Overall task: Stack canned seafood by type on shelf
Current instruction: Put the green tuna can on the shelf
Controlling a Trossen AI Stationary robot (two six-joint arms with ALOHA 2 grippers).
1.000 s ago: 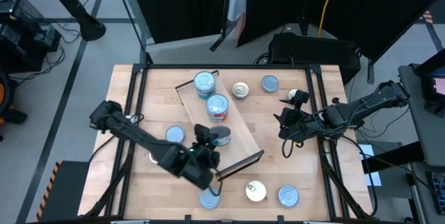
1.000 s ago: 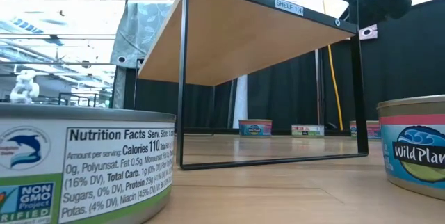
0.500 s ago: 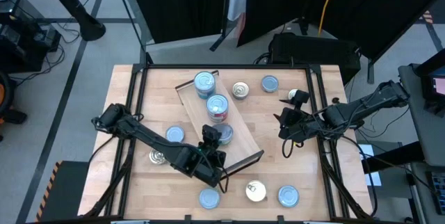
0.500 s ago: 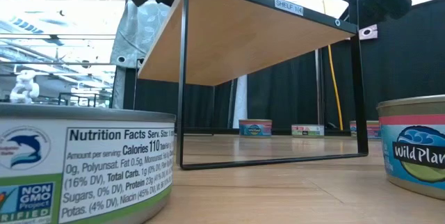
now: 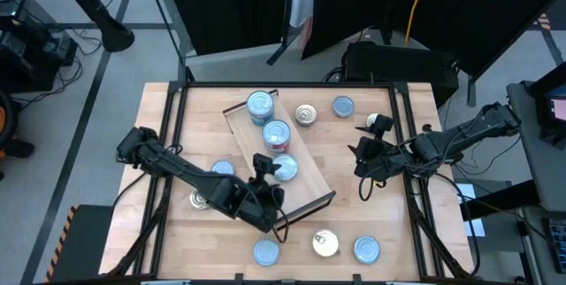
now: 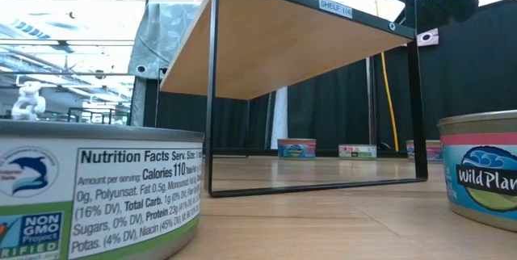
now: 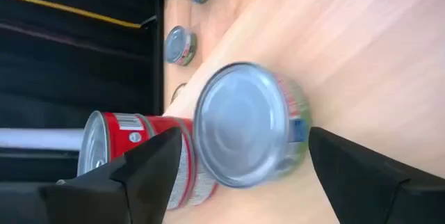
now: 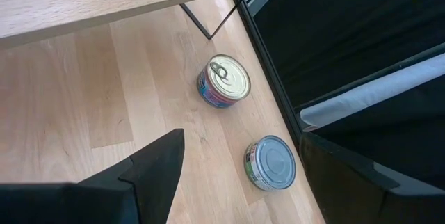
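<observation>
1. High view: a light-wood tabletop (image 5: pixel 380 219) framed by dark rails stands on a grey floor, with black curtains behind it and cables around it.
2. The shelf (image 5: pixel 305 181), a long pale board, lies diagonally across the tabletop's middle. Three light-blue-topped tins sit on it in a row: one at the far end (image 5: pixel 260 103), a red-sided one (image 5: pixel 276 134) in the middle, and one (image 5: pixel 285 167) nearer the shelf's near end.
3. The left gripper (image 5: pixel 268 176) is at that third tin, its fingers spread to either side of it, not clamped. The right gripper (image 5: pixel 361 160) hangs over bare wood at the right, fingers apart and holding nothing.
4. Loose tins lie around the shelf: a gold-topped one (image 5: pixel 306 114) and a blue one (image 5: pixel 343 106) beyond it, and three more along the near edge.
5. Low view: the shelf's underside (image 6: pixel 275 42) rises on a thin black frame, labelled at its edge. A large tin with a nutrition label (image 6: pixel 97 191) fills the near left. Beyond are dark curtains and bright windows.
6. Left wrist view: the tin (image 7: pixel 247 123) stands on pale wood between the two wide-set dark fingers (image 7: pixel 149 172), beside the red-sided tin (image 7: pixel 132 158).
7. Right wrist view: a pull-tab tin (image 8: pixel 224 81) and a blue-topped tin (image 8: pixel 271 163) rest on the tabletop near the black rail, with the fingers (image 8: pixel 156 175) held wide.
</observation>
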